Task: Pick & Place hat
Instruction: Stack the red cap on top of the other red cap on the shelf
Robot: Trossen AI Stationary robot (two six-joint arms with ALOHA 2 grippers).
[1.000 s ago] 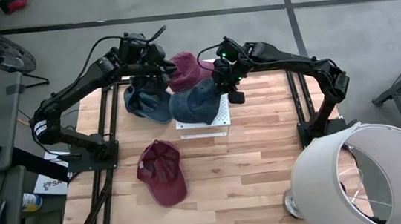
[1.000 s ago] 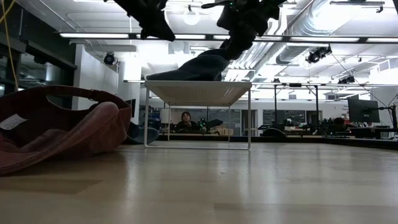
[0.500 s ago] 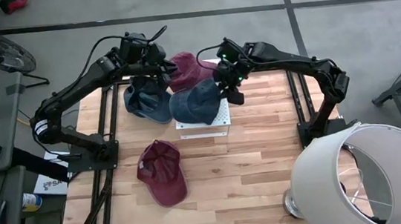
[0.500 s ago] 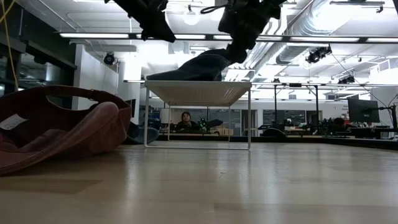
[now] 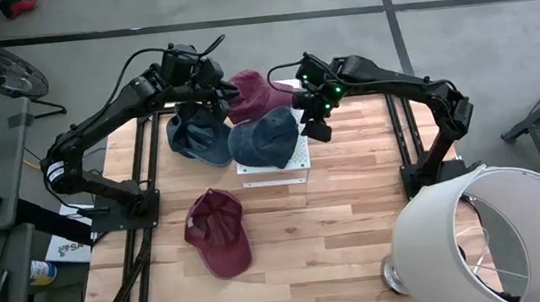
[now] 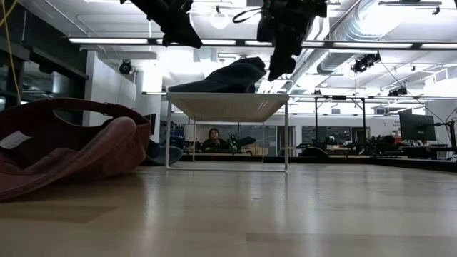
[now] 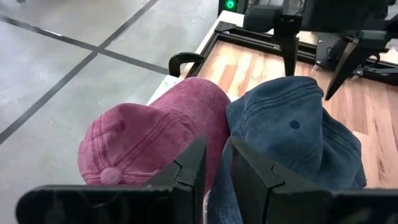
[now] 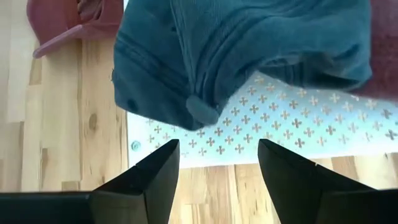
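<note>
I see the right claw hanging above the far middle of the light wooden bench, just beside the edge of a dark blue denim cap. Its two dark fingers stand spread apart with nothing between them. In the right wrist view, the blue cap lies past those fingers on a white perforated metal stand, with its brim hanging over the stand's edge. In the low view the same cap sits on top of the raised white stand, and the right claw hangs just beside the cap's upper end, not touching it that I can make out.

The left claw hovers at the far left of the stand. Its fingers sit close together with only a narrow gap; whether they pinch any cloth I cannot tell. Ahead of them a maroon corduroy cap rests touching the blue cap.

In the high view a second blue denim cap lies left of the stand, partly under the left arm. Another maroon cap lies alone and upside down on the near left of the bench, well apart from the stand. A large white lampshade stands at the near right corner.
</note>
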